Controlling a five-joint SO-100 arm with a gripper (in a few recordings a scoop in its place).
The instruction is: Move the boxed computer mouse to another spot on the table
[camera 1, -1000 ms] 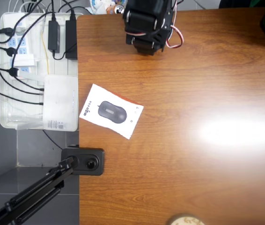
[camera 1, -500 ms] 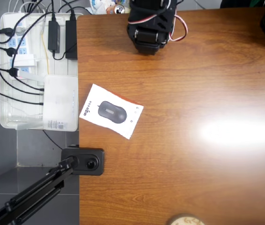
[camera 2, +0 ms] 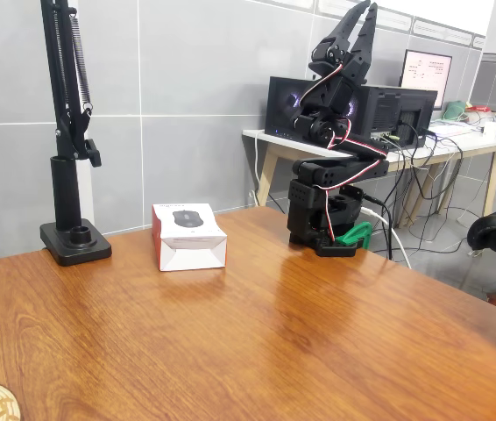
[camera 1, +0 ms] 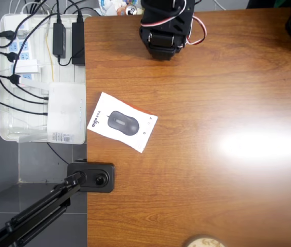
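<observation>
The boxed computer mouse (camera 1: pixel 122 122) is a flat white box with a dark mouse pictured on top and orange-red sides. It lies askew near the table's left edge in the overhead view. In the fixed view the box (camera 2: pixel 188 236) sits at the far side of the table (camera 2: pixel 257 342), by the black lamp base. The black arm (camera 1: pixel 166 28) stands at the table's top edge, folded upward. My gripper (camera 2: pixel 360 16) points up, high above the base and well away from the box. Its fingers are slightly parted and hold nothing.
A white tray (camera 1: pixel 12 131) of power strips, cables and a white router-like box (camera 1: pixel 66 110) sits left of the table. A black clamp base (camera 1: pixel 91 176) grips the left edge below the box. A round wooden coaster (camera 1: pixel 203 241) lies at the bottom edge.
The arm has stayed in about the same place at the table's top edge. The boxed mouse has not moved.
</observation>
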